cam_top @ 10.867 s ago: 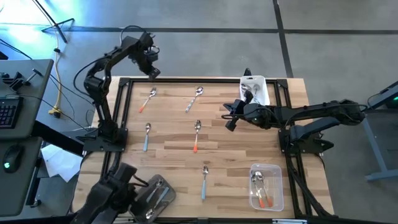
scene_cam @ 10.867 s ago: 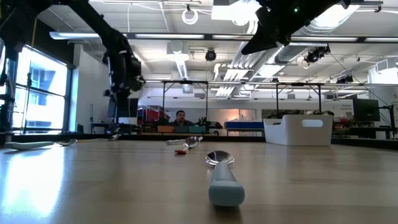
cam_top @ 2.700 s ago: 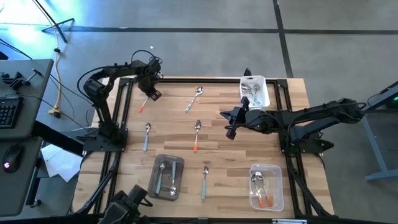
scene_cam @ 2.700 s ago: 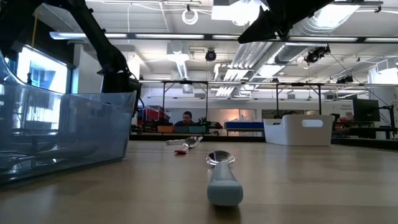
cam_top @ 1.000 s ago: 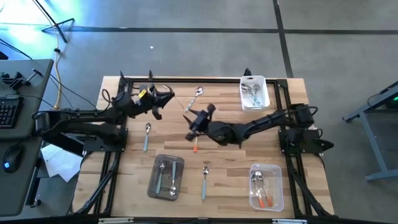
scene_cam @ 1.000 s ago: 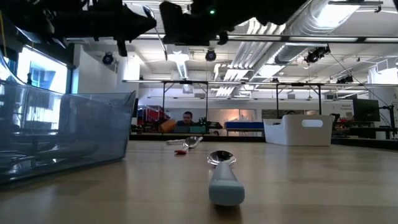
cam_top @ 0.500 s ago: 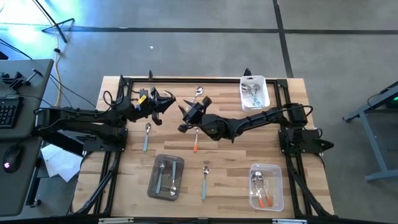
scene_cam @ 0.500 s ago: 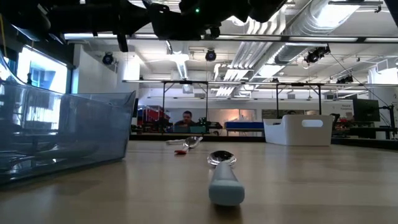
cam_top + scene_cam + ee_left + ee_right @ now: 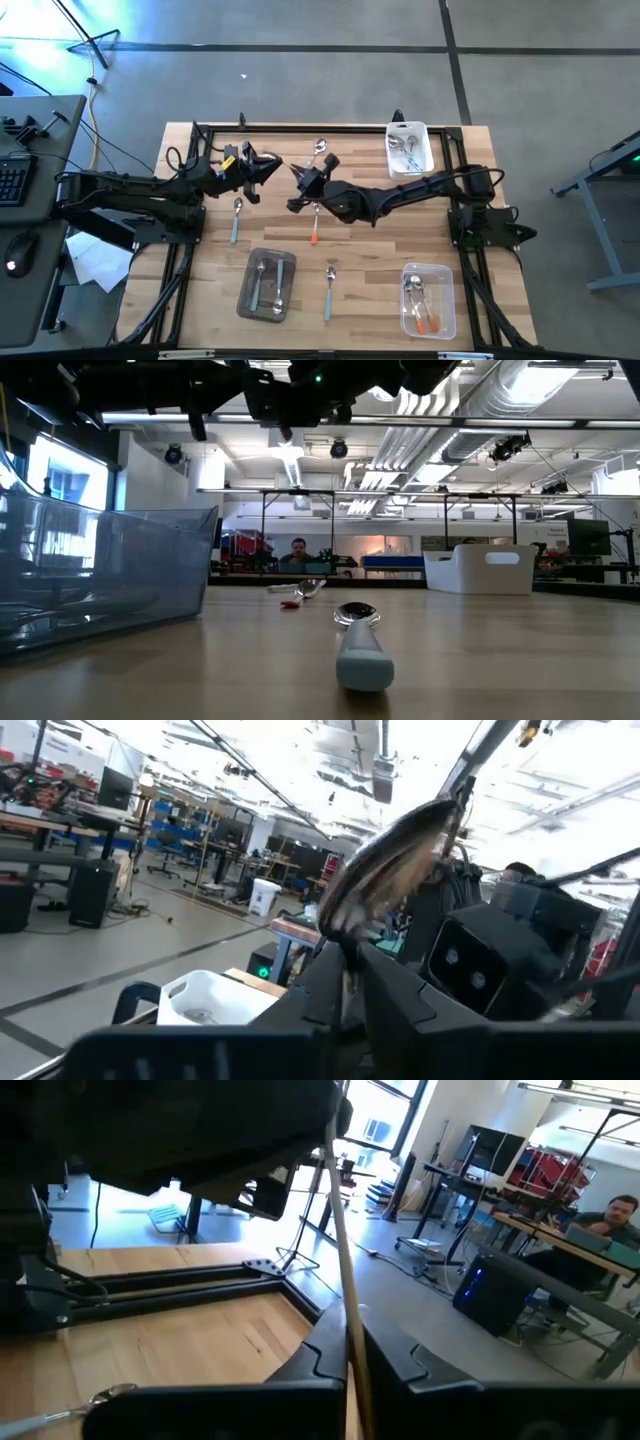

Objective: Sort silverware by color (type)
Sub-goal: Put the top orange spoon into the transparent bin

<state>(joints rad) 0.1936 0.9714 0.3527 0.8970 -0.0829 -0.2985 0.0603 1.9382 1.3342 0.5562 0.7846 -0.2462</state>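
Two sets of fingers meet above the far middle of the tabletop (image 9: 380,250), both on one spoon (image 9: 390,860). The left fingers (image 9: 400,990) pinch it just under its bowl. The right fingers (image 9: 400,1365) are closed on its thin handle. Four loose spoons (image 9: 236,218) lie below, apart from each other. More sit in three tubs (image 9: 428,150).

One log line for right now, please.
phase: mid-air handover | left hand: gripping shiny metal-bowled spoon | right hand: shut on its thin handle
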